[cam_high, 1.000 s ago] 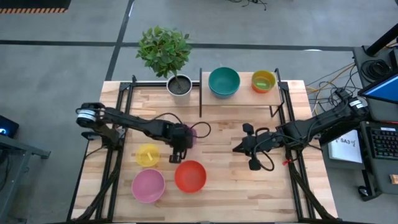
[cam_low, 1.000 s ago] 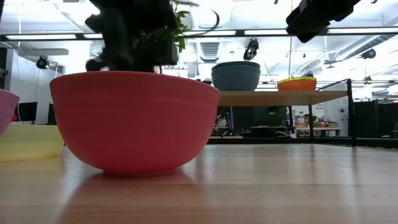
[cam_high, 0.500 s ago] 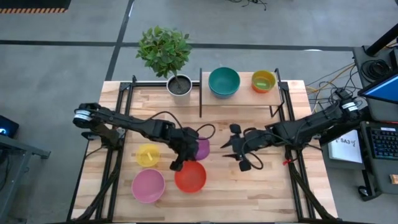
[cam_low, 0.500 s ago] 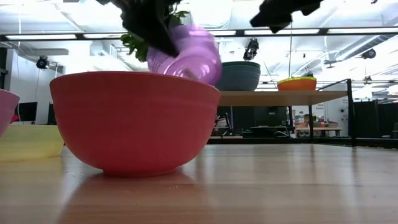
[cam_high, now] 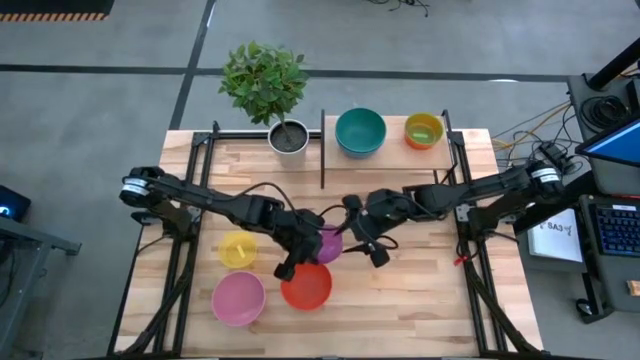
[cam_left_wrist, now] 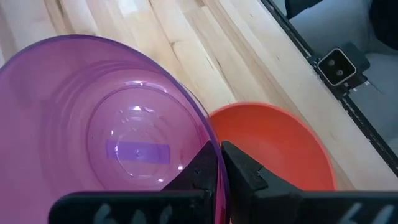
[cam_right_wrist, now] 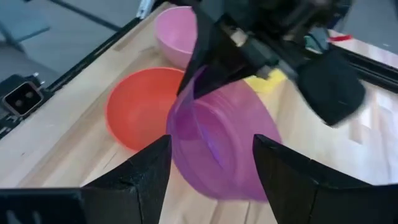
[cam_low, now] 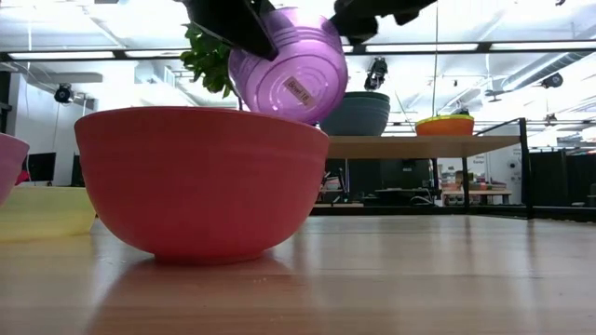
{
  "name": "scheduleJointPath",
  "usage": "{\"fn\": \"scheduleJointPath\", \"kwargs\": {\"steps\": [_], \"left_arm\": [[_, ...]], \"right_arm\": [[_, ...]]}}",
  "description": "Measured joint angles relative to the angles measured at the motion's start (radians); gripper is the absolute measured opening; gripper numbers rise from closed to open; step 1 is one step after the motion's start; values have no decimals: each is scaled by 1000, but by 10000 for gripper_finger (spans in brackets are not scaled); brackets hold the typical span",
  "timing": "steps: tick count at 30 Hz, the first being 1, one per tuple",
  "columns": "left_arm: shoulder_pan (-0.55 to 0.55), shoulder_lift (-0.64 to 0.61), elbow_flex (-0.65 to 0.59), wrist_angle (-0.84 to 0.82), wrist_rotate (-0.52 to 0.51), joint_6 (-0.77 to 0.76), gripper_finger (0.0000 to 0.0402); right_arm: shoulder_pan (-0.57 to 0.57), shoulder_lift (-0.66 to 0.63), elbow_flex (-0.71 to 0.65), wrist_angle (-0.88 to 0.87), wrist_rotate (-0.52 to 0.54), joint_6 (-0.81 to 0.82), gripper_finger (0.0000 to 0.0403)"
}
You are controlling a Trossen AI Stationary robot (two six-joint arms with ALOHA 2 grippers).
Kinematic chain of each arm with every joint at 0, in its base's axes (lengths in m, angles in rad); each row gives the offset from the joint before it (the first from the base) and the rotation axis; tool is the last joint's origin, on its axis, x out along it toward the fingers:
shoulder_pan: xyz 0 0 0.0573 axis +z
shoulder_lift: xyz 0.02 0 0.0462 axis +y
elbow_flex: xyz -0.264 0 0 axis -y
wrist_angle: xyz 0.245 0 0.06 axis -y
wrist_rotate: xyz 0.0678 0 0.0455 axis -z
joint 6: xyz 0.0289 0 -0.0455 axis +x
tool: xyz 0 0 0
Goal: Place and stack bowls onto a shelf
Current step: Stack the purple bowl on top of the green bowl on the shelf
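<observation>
My left gripper (cam_high: 308, 244) is shut on a purple bowl (cam_high: 327, 243), held tilted above the table beside the red bowl (cam_high: 306, 284). The purple bowl also shows in the low view (cam_low: 289, 65). My right gripper (cam_high: 358, 234) is open just right of the purple bowl; in the right wrist view its fingers (cam_right_wrist: 143, 168) stand on either side of the bowl (cam_right_wrist: 224, 143), apart from it. The yellow bowl (cam_high: 238, 248) and pink bowl (cam_high: 238, 298) rest on the table. On the shelf (cam_high: 395, 152) stand a teal bowl (cam_high: 360, 131) and an orange bowl (cam_high: 423, 130) with a lime green one inside. My left gripper pinches the purple bowl's rim (cam_left_wrist: 208, 140), one finger inside the bowl and one outside. The fingers come from the table's left, slanting down. The bowl is lifted clear of the table and tipped, its labelled bottom (cam_low: 298, 88) turned toward the near side.
A potted plant (cam_high: 265, 85) stands at the far edge left of the shelf. Black shelf posts (cam_high: 322, 150) rise at the shelf's corners. Bare planks lie on the table's right half (cam_high: 430, 290).
My left gripper has moved toward the table's right and near side, lifting the purple bowl up beside the red bowl and tipping it. My right gripper has moved toward the table's left, up to the purple bowl.
</observation>
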Motion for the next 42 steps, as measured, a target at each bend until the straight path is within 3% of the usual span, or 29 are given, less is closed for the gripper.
{"fn": "scheduleJointPath", "kwargs": {"steps": [9, 13, 18, 23, 27, 34, 42], "left_arm": [[0, 0, 3, 15, 0, 17, 0], [0, -1, 3, 10, 0, 17, 0], [0, -1, 1, -4, -1, 29, 0], [1, -2, 3, 13, -2, 18, 5], [2, -4, 5, 20, -11, -3, 36], [1, -4, 6, 10, -87, -4, 131], [2, -3, 117, -205, -125, 18, 210]], "right_arm": [[-36, 135, 97, -57, -163, -49, 203], [-38, 162, 120, -76, -171, -76, 146], [-37, 175, 120, -79, -197, -112, 30], [-37, 175, 120, -86, -216, -113, 12], [-37, 174, 120, -79, -207, -104, 9], [-39, 174, 120, -76, -196, -90, 8], [-44, 155, 122, -168, -147, -65, 8]]}}
